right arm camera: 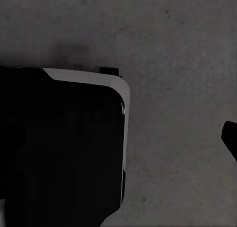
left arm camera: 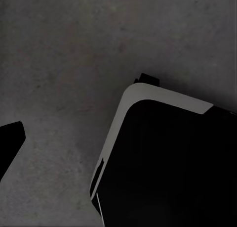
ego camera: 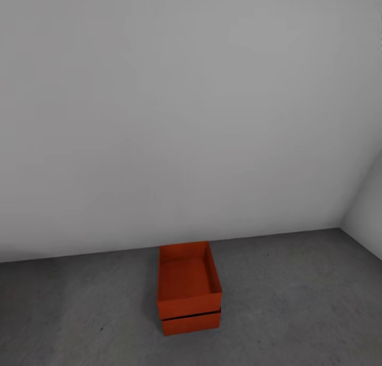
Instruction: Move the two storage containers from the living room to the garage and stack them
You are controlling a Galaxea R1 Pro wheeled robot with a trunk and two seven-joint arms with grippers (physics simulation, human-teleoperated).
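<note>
Two orange-red bins are seen in the head view, stacked: the top bin [ego camera: 188, 281] is seated on the bottom bin [ego camera: 191, 322], w/ a thin dark gap between them at the near face. The stack is set on the grey concrete floor [ego camera: 297, 302], approx. centre of the scene, near the foot of the white wall [ego camera: 185, 116]; a second wall meets it at the far right corner. The top bin is sat square, open side up, so the stack is judged stable and the task looks done or all but done.

In each wrist view only floor and the robot's dark base [left arm camera: 168, 162] are shown; a dark tip at the frame edge may be a finger. Whether either end effector is wide or narrow cannot be told. Neither bin appears gripped.
</note>
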